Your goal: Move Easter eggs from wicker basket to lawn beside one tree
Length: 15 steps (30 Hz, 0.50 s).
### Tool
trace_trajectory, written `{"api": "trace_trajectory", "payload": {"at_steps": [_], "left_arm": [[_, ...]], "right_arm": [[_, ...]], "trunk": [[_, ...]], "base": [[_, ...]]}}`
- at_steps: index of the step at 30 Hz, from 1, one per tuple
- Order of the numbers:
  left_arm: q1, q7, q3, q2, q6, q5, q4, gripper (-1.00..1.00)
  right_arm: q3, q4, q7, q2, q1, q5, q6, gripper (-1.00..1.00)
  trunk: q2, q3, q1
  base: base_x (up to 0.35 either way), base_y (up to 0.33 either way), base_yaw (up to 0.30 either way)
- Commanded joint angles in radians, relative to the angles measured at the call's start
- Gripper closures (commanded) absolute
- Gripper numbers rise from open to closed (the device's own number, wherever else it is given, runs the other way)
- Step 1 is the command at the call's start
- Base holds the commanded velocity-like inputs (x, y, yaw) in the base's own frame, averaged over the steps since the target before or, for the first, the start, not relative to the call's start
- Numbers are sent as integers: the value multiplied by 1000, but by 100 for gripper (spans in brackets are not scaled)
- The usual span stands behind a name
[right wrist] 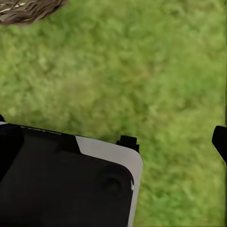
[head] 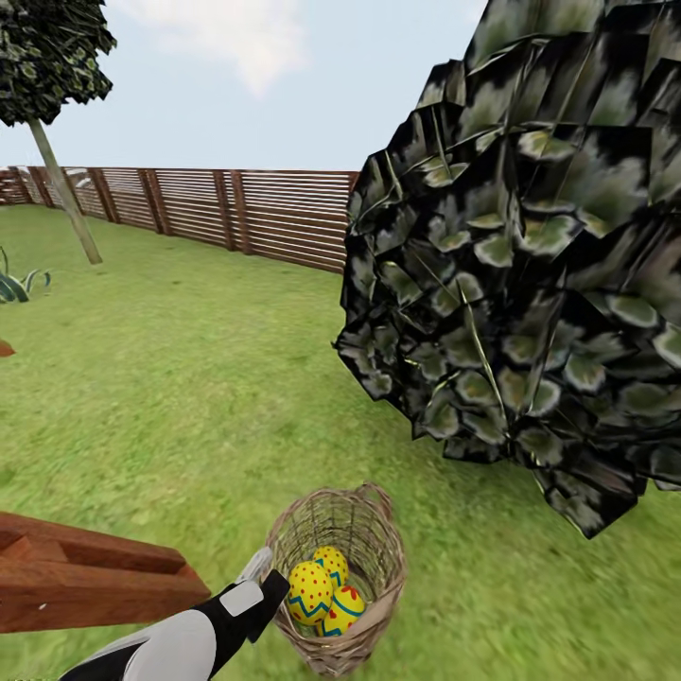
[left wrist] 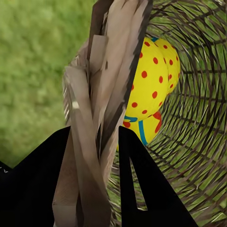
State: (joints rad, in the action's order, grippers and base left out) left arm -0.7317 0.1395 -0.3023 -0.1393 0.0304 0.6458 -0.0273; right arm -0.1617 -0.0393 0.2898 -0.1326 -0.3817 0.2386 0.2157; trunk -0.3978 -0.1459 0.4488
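Left gripper [left wrist: 94, 156] straddles the wicker basket [head: 374, 558] rim, clamped on it (apparently); eggs [head: 322, 588] lie just inside.

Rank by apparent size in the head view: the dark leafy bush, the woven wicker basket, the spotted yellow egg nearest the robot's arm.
1. Dark leafy bush, though it sits farther from the camera.
2. Woven wicker basket.
3. Spotted yellow egg.

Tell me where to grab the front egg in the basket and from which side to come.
Grip the front egg across its rounded middle, coming straight down through the wicker basket's open mouth. The deep woven wall blocks any sideways approach, and two eggs crowd it behind and beside.
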Motion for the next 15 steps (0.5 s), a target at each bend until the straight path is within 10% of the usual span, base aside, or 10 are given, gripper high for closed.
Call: {"api": "trace_trajectory", "payload": {"at_steps": [1,15], "left_arm": [[-2,3,-13,0,2,-6,0,100],[-2,3,-13,0,2,-6,0,100]], "right_arm": [[-9,-4,2,0,-2,8,7,-100],[-9,-5,2,-1,-1,10,7,-100]], "trunk": [[-2,-2,1],[-2,-2,1]], "base": [[324,-124,292],[324,-124,292]]}}
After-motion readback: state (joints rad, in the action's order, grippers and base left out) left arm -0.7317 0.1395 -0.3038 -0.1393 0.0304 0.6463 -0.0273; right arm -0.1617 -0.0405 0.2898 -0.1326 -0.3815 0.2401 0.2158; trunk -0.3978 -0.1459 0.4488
